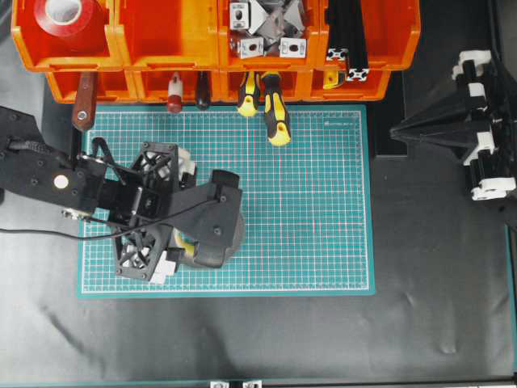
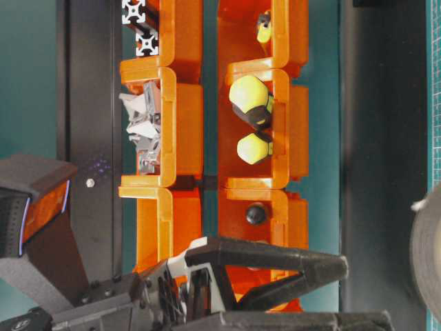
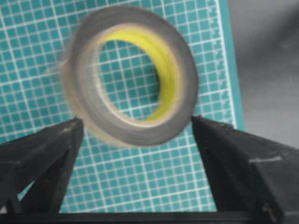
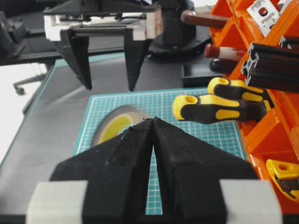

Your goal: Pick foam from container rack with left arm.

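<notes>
Dark counter (image 1: 436,323), with a green gridded cutting mat (image 1: 323,202) laid at its centre.

Container rack (image 1: 170,40): two stacked rows of bright orange plastic bins along the far edge of the counter, wider than the mat. A red tape roll with a white core (image 1: 69,14) sits in the upper left bin, grey metal brackets (image 1: 266,28) in an upper middle bin, black aluminium profiles (image 1: 349,36) in the upper right one. Yellow-and-black tool handles (image 1: 271,105) stick out of the lower row over the mat.

Left arm (image 1: 48,178), black, reaches in from the left over the mat's left half. Its left gripper (image 3: 138,140) points down with the jaws spread wide; the wrist view shows each jaw just clear of the roll, nothing clamped.

Right gripper (image 4: 153,126), black with white clips, sits parked off the mat's right edge, jaws pressed together, empty.

Foam (image 3: 133,74): flat roll of black foam tape with cream-yellow liner ring. It is out of the rack, over the mat's lower left part, between the open left jaws. Its outline is slightly blurred; whether it rests on the mat cannot be told.
</notes>
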`<state>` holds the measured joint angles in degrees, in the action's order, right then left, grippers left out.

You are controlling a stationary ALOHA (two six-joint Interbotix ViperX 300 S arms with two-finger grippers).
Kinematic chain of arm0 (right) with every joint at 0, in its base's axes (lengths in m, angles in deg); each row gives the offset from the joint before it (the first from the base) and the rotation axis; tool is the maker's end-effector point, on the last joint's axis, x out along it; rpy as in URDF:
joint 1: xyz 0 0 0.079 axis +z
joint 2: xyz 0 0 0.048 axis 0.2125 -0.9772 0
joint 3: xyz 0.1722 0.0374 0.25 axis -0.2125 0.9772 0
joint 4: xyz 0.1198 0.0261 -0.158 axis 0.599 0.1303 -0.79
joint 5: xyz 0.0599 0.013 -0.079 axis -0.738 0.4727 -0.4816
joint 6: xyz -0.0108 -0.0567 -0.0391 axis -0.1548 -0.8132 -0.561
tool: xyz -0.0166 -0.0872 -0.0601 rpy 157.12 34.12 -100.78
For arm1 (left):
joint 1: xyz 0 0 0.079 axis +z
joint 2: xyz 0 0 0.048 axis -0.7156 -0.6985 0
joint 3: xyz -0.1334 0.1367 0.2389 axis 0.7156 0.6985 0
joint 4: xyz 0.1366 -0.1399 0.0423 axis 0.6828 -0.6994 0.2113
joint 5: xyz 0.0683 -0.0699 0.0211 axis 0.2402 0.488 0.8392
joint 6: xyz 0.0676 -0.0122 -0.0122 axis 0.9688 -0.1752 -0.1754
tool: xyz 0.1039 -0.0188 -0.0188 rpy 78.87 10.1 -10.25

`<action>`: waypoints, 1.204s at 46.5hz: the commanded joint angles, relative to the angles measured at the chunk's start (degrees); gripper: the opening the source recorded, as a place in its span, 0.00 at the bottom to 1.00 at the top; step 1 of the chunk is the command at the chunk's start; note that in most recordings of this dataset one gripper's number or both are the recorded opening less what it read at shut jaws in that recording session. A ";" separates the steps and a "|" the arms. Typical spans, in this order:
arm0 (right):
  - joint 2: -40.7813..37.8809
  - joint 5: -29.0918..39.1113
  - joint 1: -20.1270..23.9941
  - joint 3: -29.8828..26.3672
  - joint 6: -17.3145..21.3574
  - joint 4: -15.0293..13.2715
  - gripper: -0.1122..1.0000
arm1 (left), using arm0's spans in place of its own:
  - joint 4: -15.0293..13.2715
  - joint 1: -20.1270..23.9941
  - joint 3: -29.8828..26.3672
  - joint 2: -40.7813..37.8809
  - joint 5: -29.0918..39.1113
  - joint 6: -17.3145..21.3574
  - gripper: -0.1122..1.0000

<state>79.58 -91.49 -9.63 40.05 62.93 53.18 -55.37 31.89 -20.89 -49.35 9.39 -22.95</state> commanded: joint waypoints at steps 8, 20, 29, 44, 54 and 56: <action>-0.26 -0.18 0.44 -1.14 0.18 0.18 0.10 | 0.09 0.00 -0.88 1.14 -0.53 0.35 0.89; -0.26 -0.18 0.44 -1.14 0.18 0.18 0.10 | 0.18 -0.26 -0.88 2.02 -2.55 0.09 0.90; -0.18 -0.18 0.62 -1.14 0.18 0.18 0.10 | 0.18 -1.05 -0.18 5.80 -4.83 -0.09 0.89; 1.05 0.53 0.79 -1.49 0.09 0.18 0.10 | 0.18 -4.83 3.78 15.91 -6.94 -4.39 0.84; 1.76 1.23 0.79 -1.58 0.09 0.18 0.10 | 0.18 -4.66 9.76 25.58 -19.60 -4.57 0.80; 1.93 1.23 0.79 -1.58 0.09 0.18 0.10 | 0.09 -4.39 10.99 27.16 -21.80 -4.57 0.80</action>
<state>81.60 -90.26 -9.02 40.05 63.02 53.27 -55.37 27.06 -10.96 -25.79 -7.93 -27.43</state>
